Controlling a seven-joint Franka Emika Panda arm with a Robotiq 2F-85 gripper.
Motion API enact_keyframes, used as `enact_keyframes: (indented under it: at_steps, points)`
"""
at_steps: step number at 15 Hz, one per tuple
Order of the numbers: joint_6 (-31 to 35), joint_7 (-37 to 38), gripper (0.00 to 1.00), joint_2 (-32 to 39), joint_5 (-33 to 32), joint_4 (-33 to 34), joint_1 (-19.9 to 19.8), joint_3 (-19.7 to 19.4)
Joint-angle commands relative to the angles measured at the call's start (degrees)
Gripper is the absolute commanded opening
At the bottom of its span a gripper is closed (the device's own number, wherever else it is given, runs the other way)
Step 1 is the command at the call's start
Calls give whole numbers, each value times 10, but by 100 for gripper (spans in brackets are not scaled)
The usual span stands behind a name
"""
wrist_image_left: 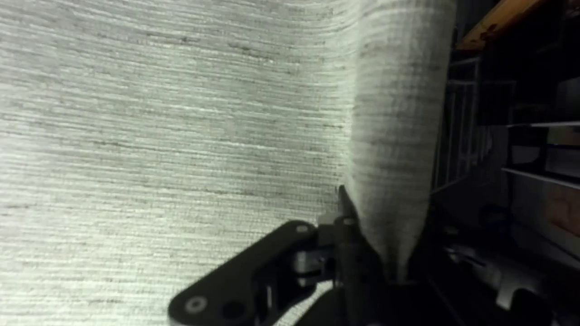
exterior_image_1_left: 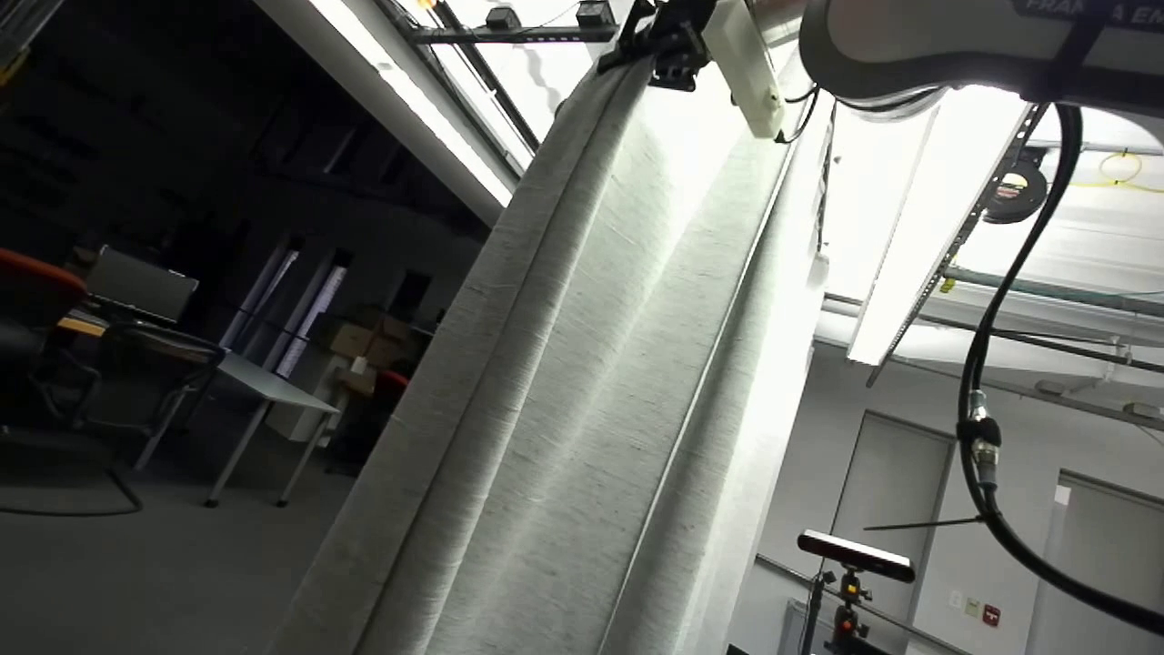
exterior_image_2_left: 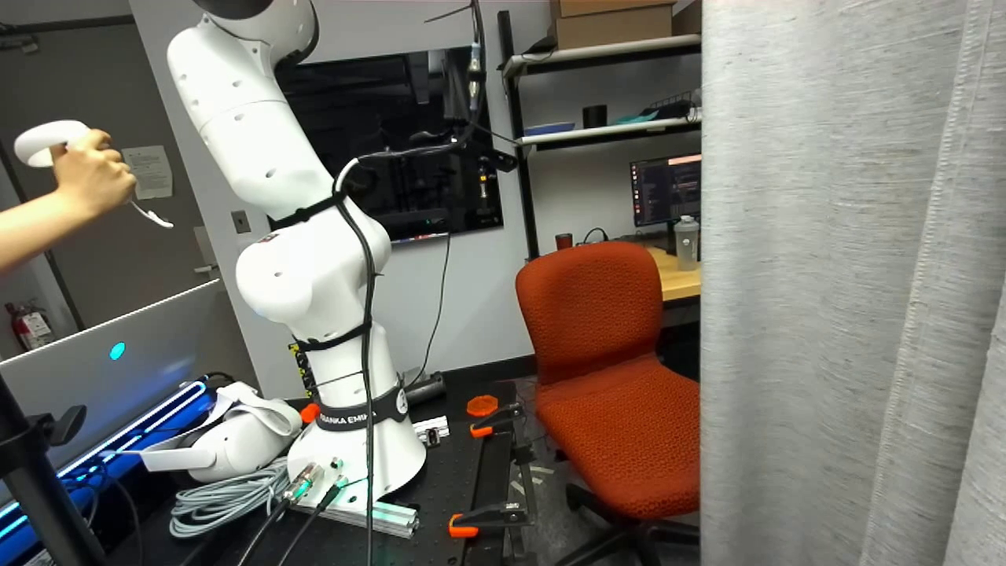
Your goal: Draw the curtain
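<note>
A: Where is the curtain (exterior_image_1_left: pixel 564 382)?

B: In an exterior view it runs from near twelve o'clock past the middle in long folds, widening to between five and seven. The gripper (exterior_image_1_left: pixel 637 62) is just past twelve, touching its upper edge. A table (exterior_image_1_left: pixel 277 387) is near nine; a black cable (exterior_image_1_left: pixel 971 387) curves down at three.

A: Go on.

B: In an exterior view the curtain covers one o'clock to five, partly hiding an orange chair (exterior_image_2_left: pixel 605 365) between four and five. The robot arm (exterior_image_2_left: pixel 314 271) stands at nine. A person's hand (exterior_image_2_left: pixel 96 174), between nine and ten, grasps a white controller (exterior_image_2_left: pixel 49 140).

A: And the wrist view?

B: The gripper, between four and five, is pinching a fold of the curtain between its fingers (wrist_image_left: pixel 349 249). The curtain fills seven through nine to twelve, and the fold climbs toward one.
</note>
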Motion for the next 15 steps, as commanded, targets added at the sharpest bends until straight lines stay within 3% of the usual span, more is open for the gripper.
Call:
enact_keyframes:
  at_steps: [1, 5, 15]
  points:
    - [-48, 27, 1, -5, -28, -35, 5, 64]
    - [-85, 49, 1, -5, -60, -24, 12, 109]
    - [-180, 54, 1, -1, -87, 8, 37, 171]
